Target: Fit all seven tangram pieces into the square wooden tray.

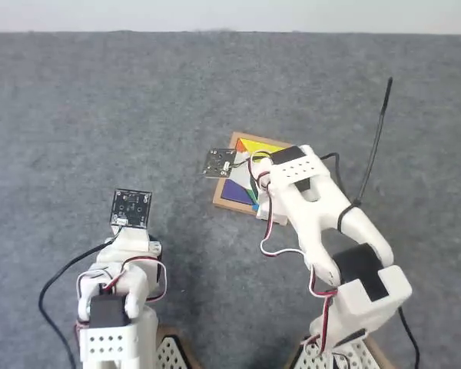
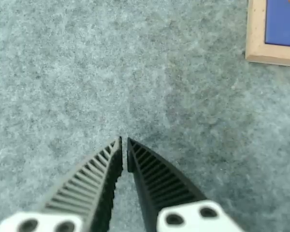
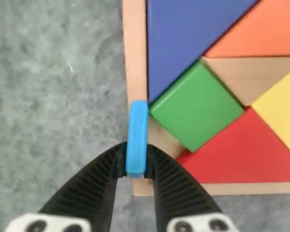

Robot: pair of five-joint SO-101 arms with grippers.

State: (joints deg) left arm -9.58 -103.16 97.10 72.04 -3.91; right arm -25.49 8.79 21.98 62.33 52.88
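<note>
Where the high view looks down on the grey table, the right arm is extended over the square wooden tray and covers much of it, while the left arm sits well apart from the tray, over bare table. From the left wrist, the left gripper has its fingers pressed together with nothing between them; a corner of the tray lies well ahead of it and off to one side, with a dark blue piece inside. From the right wrist, the right gripper pinches a light blue piece that stands on edge at the tray's rim, near a corner. Just beyond the fingertips sits a green square, touching the dark blue piece farther out. A red piece, a yellow piece and an orange piece lie past it. Bare wood shows between the orange and yellow ones, and in a small gap between the light blue piece and the green square.
</note>
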